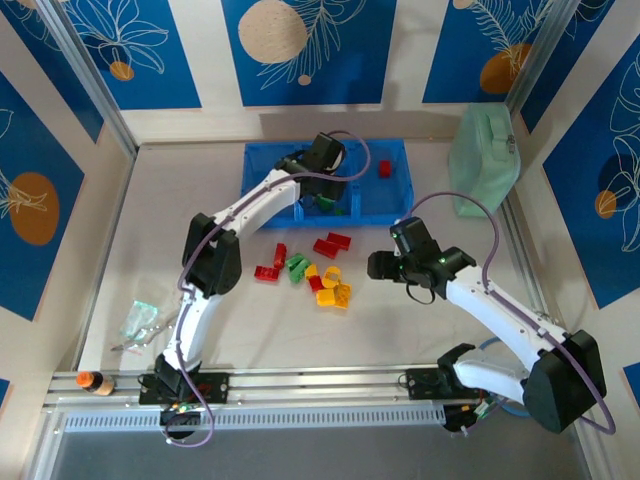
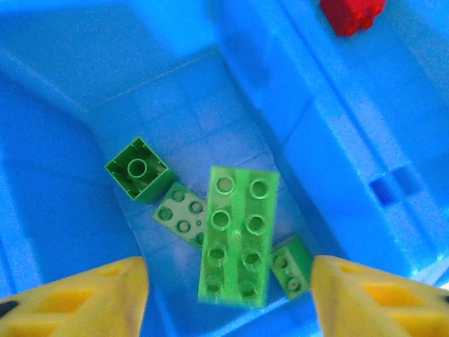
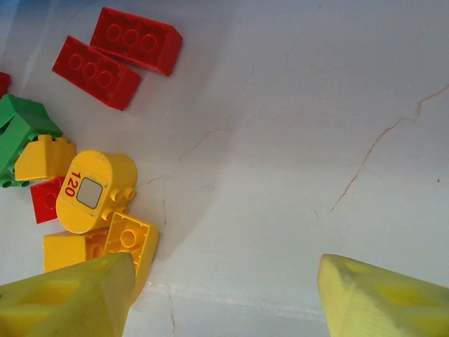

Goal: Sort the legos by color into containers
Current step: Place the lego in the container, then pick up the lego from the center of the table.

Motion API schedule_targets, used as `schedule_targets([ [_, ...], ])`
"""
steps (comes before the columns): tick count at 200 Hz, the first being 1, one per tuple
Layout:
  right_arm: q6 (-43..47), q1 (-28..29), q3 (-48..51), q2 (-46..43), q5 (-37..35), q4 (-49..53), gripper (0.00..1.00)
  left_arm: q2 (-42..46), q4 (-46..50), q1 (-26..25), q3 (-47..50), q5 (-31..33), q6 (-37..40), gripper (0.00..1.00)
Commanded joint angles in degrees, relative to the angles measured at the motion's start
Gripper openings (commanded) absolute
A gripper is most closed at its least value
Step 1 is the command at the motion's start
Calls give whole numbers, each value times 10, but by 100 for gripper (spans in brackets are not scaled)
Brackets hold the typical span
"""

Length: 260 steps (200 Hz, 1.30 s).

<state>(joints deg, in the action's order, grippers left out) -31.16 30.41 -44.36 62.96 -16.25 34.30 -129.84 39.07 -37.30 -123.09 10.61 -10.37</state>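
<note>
while the left gripper (image 2: 226, 309) hangs over the blue tray (image 1: 262, 172), we see its two yellow fingers (image 2: 84, 298) standing well apart, with nothing clamped between them. below that gap, dropping into the middle compartment (image 2: 175, 112), is a long green brick (image 2: 238, 235), studs up, and neither finger touches it. a pale green plate (image 2: 181, 213) shows past its left side, and beyond that a small green block (image 2: 139, 170) is tipped over with its hollow underside toward us. a small green brick (image 2: 291, 263) shows past the long one's lower right corner. across the divider, in the right-hand compartment, we find a red brick (image 2: 351, 12).

the right gripper (image 3: 224, 302) is also spread open and holds nothing; its fingers (image 3: 393, 298) flank bare white table (image 3: 295, 140). just left of it lie loose legos: a yellow brick (image 3: 130, 242) beside the left finger, a rounded yellow piece (image 3: 95, 191) marked 120, a small red one (image 3: 48, 200), a green one (image 3: 21, 130), and farther off two red bricks (image 3: 137, 38) side by side.

from above, we place this gripper just right of the unsorted pile (image 1: 305, 270), which lies on the table in front of the tray and apart from it. a mint-green case (image 1: 483, 160) stands to the tray's right.
</note>
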Motion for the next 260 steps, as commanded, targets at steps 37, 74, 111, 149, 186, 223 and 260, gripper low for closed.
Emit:
schedule_targets([
  [37, 22, 48, -50, 39, -26, 9, 73, 154, -33, -9, 92, -18, -2, 70],
  [74, 86, 93, -119, 115, -2, -6, 82, 343, -144, -23, 326, -28, -38, 69],
  [111, 146, 132, -234, 253, 24, 26, 88, 501, -185, -26, 540, -20, -96, 68],
  [149, 228, 144, -345, 388, 81, 51, 94, 639, -172, -27, 709, 0, -148, 68],
  [186, 278, 151, -467, 502, 86, 119, 94, 751, -119, -27, 811, 19, -189, 68],
  [223, 281, 160, -529, 565, 84, 145, 92, 841, -89, -27, 870, 35, -226, 67],
  [260, 276, 172, -554, 601, 86, 157, 91, 866, -65, -28, 879, 46, -228, 67],
])
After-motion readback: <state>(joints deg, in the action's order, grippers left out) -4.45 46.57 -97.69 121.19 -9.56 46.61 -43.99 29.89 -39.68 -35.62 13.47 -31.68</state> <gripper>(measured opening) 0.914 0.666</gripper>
